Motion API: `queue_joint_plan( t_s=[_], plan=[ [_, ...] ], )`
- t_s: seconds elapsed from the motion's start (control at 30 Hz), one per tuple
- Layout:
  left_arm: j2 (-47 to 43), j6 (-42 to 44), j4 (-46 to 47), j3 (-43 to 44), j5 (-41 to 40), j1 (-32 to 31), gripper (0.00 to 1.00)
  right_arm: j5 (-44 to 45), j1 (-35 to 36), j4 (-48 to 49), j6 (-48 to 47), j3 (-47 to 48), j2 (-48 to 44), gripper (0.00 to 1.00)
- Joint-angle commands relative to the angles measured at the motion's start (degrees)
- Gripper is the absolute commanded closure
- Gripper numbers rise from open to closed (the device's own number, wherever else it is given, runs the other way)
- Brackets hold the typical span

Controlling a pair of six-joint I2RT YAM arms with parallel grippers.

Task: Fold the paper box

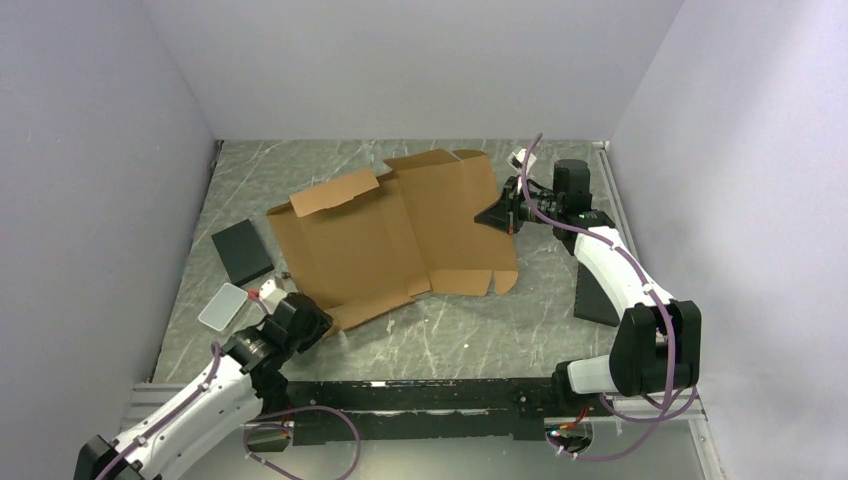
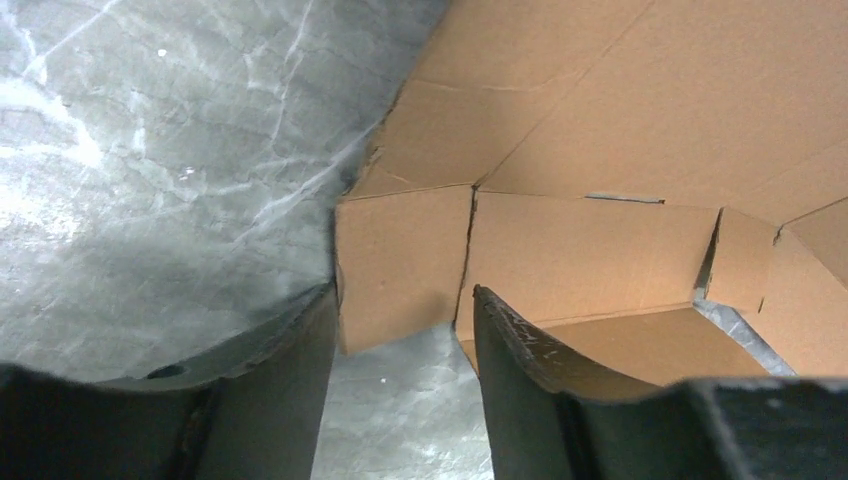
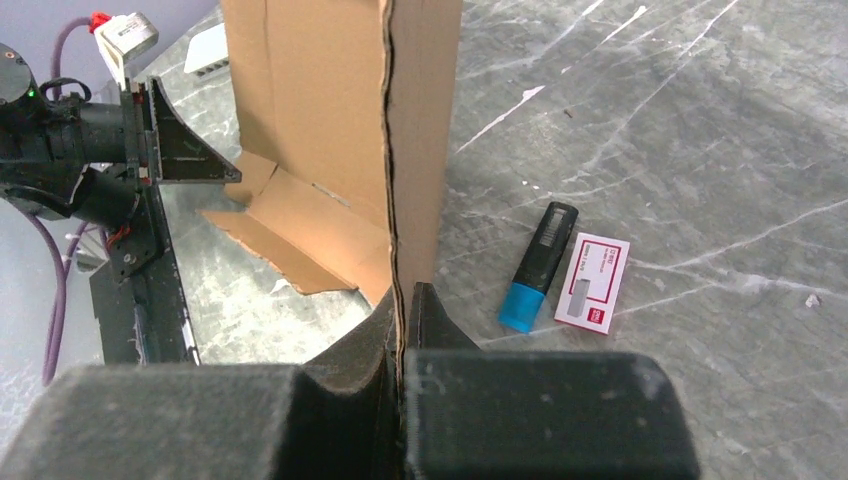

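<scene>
Across the table [image 1: 450, 340], the paper box [image 1: 390, 240] stretches near-left to far-right.

Overhead view from behind; wrist views close (sharing the paper box [image 1: 400, 235]).

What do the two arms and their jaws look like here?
Left arm and right arm: white shells, black joints and wrists, a purple cable along each. Jaws black, wedge-shaped, matte. A white plug with a red tab near the left wrist.

White arms [image 1: 610, 262], black joints [image 1: 655, 345] and fingers [image 2: 520, 350], purple cables [image 1: 340, 428]
</scene>
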Motion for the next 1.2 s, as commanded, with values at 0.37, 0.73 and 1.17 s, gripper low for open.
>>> queue_joint_plan(
  t_s=[0.37, 0.73, 1.17],
  plan=[
    [-19.8, -7.4, -2.3, -3.0, 0.0, 0.5, 0.76, -1.9, 0.4, 3.0, 0.0, 0.9, 0.5, 1.00],
    [-15.4, -7.7, 4.8, -3.3, 0.5, 0.5, 1.00, -2.4, 0.4, 2.8, -0.1, 0.9, 0.9, 1.00],
    [-21.1, -13.0, 6.4, -4.4, -1.8, 0.7, 1.00, -2.2, 0.6, 2.6, -0.1, 0.9, 1.2, 1.00]
  ],
)
